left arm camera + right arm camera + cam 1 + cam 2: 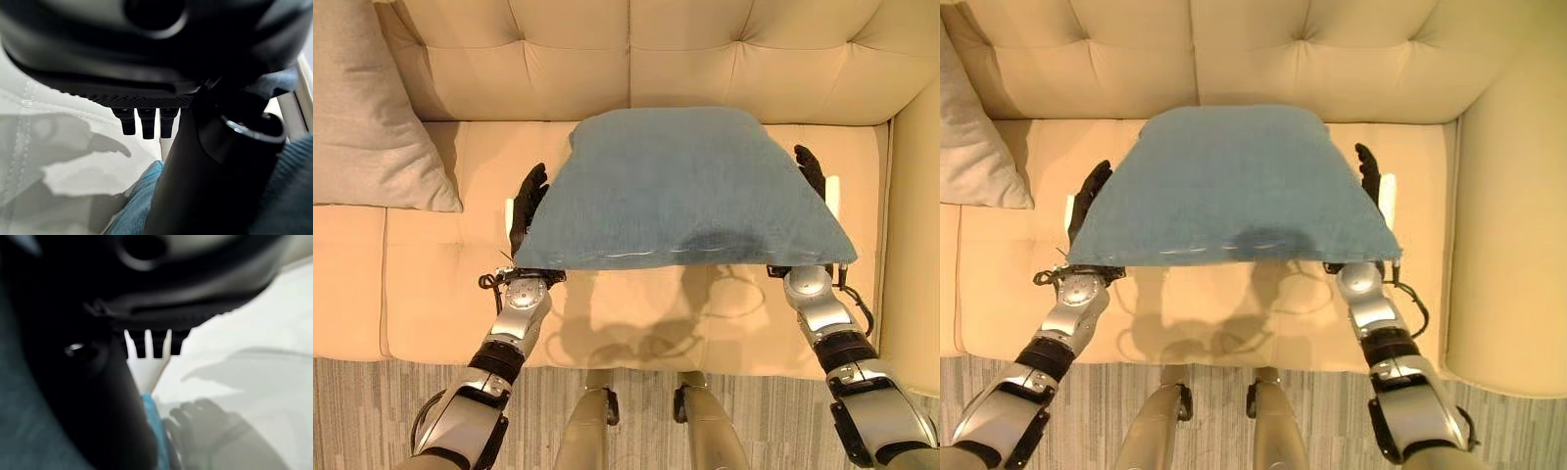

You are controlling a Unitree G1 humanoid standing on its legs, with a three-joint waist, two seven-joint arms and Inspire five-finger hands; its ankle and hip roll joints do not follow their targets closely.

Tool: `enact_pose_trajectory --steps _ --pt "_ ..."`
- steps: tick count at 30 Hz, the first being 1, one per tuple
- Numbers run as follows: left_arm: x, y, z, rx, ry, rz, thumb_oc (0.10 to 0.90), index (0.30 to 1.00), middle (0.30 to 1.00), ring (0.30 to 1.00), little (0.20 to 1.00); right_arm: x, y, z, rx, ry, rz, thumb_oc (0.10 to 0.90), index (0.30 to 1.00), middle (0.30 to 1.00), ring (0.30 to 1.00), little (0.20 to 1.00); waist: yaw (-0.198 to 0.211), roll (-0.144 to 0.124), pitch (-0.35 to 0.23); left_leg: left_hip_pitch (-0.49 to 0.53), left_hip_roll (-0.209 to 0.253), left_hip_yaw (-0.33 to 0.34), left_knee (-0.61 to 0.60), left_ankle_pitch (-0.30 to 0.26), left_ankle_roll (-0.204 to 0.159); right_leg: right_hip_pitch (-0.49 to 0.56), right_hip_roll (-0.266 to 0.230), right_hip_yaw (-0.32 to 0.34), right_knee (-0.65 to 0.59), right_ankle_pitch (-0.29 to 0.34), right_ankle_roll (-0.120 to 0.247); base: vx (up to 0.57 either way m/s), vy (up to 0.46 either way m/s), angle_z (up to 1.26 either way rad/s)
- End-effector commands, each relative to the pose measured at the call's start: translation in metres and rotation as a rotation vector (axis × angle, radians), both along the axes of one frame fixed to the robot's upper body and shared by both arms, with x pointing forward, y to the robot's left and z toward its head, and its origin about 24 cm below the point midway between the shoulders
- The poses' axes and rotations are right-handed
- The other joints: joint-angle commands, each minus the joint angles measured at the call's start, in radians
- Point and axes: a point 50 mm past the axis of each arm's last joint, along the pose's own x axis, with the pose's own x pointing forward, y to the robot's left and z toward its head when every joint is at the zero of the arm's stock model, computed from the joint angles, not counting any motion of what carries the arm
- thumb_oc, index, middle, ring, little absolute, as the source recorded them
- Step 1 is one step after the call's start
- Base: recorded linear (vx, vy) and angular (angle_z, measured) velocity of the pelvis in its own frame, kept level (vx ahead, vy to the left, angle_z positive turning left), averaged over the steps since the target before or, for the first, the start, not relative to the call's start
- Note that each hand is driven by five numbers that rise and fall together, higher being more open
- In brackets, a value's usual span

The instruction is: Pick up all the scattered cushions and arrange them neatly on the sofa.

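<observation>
A blue cushion [685, 186] hangs flat above the cream sofa seat [431, 294], pressed between my two hands. My left hand [527, 201] lies against its left edge with straight fingers [144, 122], so it is open. Against the cushion's right edge my right hand [811, 168] does the same, its fingers [156, 345] also straight. The cushion's blue cloth [134, 210] shows beside the left palm in the left wrist view. A grey cushion [367, 117] leans against the sofa back at the far left.
The tufted sofa back [705, 59] runs across the top. A cream armrest [1513, 196] rises at the right end of the seat. Grey striped floor covering [372, 411] lies in front of the sofa.
</observation>
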Motion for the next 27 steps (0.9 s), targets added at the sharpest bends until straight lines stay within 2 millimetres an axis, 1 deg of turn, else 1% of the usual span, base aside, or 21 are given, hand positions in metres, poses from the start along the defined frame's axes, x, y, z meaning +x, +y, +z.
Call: enact_pose_trajectory --steps 1,2,7,10,11,12,13,14,17,18,19,20,21,27 --pt "0.005 -0.006 0.033 0.02 -0.173 -0.033 0.8 0.9 0.9 0.9 0.9 0.002 0.024 0.029 0.024 -0.18 0.1 0.8 0.9 0.9 0.9 0.9 0.0 -0.06 -0.173 0.045 -0.015 0.027 0.004 -0.087 -0.051 0.025 -0.029 0.005 -0.017 -0.058 0.075 0.0 0.0 0.0" --pt "0.007 -0.015 0.04 0.023 -0.197 -0.061 0.8 0.9 0.9 0.9 0.9 0.005 0.036 0.033 0.028 -0.19 0.138 0.8 0.9 0.9 0.9 0.9 0.002 -0.061 -0.169 0.045 -0.014 0.029 0.004 -0.086 -0.051 0.026 -0.029 0.004 -0.017 -0.058 0.075 0.0 0.0 0.0" --pt "0.008 -0.037 0.05 0.041 -0.236 -0.138 0.8 0.9 0.9 0.9 0.9 0.009 0.067 0.041 0.001 -0.212 0.254 0.8 0.9 0.9 0.9 0.9 0.005 -0.06 -0.158 0.053 -0.013 0.033 0.004 -0.085 -0.052 0.03 -0.029 0.006 -0.017 -0.057 0.076 0.0 0.0 0.0" --pt "0.007 -0.05 0.058 0.04 -0.274 -0.184 0.8 0.9 0.9 0.9 0.9 0.007 0.084 0.051 -0.024 -0.252 0.319 0.8 0.9 0.9 0.9 0.9 0.006 -0.058 -0.154 0.057 -0.013 0.033 0.004 -0.084 -0.053 0.032 -0.03 0.006 -0.017 -0.059 0.077 0.0 0.0 0.0" --pt "0.006 -0.053 0.062 0.04 -0.29 -0.195 0.8 0.9 0.9 0.9 0.9 0.006 0.088 0.056 -0.026 -0.272 0.335 0.8 0.9 0.9 0.9 0.9 0.007 -0.058 -0.154 0.057 -0.013 0.033 0.004 -0.084 -0.053 0.032 -0.03 0.006 -0.017 -0.06 0.077 0.0 0.0 0.0" --pt "0.006 -0.053 0.062 0.04 -0.29 -0.195 0.8 0.9 0.9 0.9 0.9 0.006 0.088 0.056 -0.026 -0.272 0.335 0.8 0.9 0.9 0.9 0.9 0.007 -0.058 -0.154 0.057 -0.013 0.033 0.004 -0.084 -0.053 0.032 -0.03 0.006 -0.017 -0.06 0.077 0.0 0.0 0.0" --pt "0.003 -0.065 0.079 0.036 -0.364 -0.242 0.8 0.9 0.9 0.9 0.9 0.0 0.103 0.076 -0.041 -0.362 0.405 0.8 0.9 0.9 0.9 0.9 0.008 -0.058 -0.153 0.059 -0.013 0.035 0.004 -0.086 -0.054 0.033 -0.031 0.006 -0.017 -0.061 0.078 0.0 0.0 0.0" --pt "0.003 -0.064 0.079 0.036 -0.365 -0.242 0.8 0.9 0.9 0.9 0.9 0.0 0.103 0.076 -0.041 -0.363 0.405 0.8 0.9 0.9 0.9 0.9 0.008 -0.059 -0.153 0.056 -0.013 0.034 0.004 -0.081 -0.053 0.029 -0.032 0.007 -0.017 -0.057 0.078 0.0 0.0 0.0" --pt "0.001 -0.071 0.088 0.045 -0.401 -0.277 0.8 0.9 0.9 0.9 0.9 -0.004 0.107 0.087 -0.057 -0.404 0.436 0.8 0.9 0.9 0.9 0.9 0.008 -0.06 -0.154 0.054 -0.013 0.036 0.004 -0.081 -0.055 0.026 -0.034 0.005 -0.017 -0.056 0.079 0.0 0.0 0.0" --pt "0.001 -0.073 0.09 0.048 -0.407 -0.287 0.8 0.9 0.9 0.9 0.9 -0.005 0.108 0.089 -0.063 -0.413 0.446 0.646 0.669 0.669 0.669 0.669 0.007 -0.06 -0.155 0.053 -0.013 0.036 0.004 -0.081 -0.054 0.025 -0.033 0.006 -0.017 -0.056 0.079 0.0 0.0 0.0" --pt "0.001 -0.077 0.092 0.048 -0.41 -0.303 0.478 0.418 0.418 0.418 0.418 -0.005 0.111 0.092 -0.068 -0.422 0.46 0.403 0.305 0.305 0.305 0.305 0.007 -0.061 -0.156 0.053 -0.013 0.036 0.004 -0.081 -0.054 0.024 -0.033 0.006 -0.017 -0.056 0.079 0.0 0.0 0.0" --pt "0.001 -0.077 0.092 0.048 -0.41 -0.303 0.414 0.321 0.321 0.321 0.321 -0.005 0.111 0.092 -0.068 -0.422 0.459 0.4 0.3 0.3 0.3 0.3 0.007 -0.061 -0.156 0.053 -0.013 0.037 0.004 -0.081 -0.054 0.024 -0.033 0.006 -0.017 -0.056 0.079 0.0 0.0 0.0" --pt "0.002 -0.082 0.095 0.045 -0.416 -0.317 0.4 0.3 0.3 0.3 0.3 -0.006 0.114 0.095 -0.064 -0.431 0.472 0.4 0.3 0.3 0.3 0.3 0.007 -0.06 -0.158 0.055 -0.011 0.036 0.004 -0.085 -0.055 0.026 -0.032 0.006 -0.017 -0.06 0.079 0.0 0.0 0.0" --pt "0.002 -0.089 0.105 0.036 -0.448 -0.338 0.4 0.3 0.3 0.3 0.3 -0.006 0.119 0.097 -0.051 -0.439 0.492 0.4 0.3 0.3 0.3 0.3 0.005 -0.061 -0.161 0.049 -0.011 0.036 0.004 -0.081 -0.055 0.019 -0.034 0.005 -0.017 -0.055 0.079 0.0 0.0 0.0"
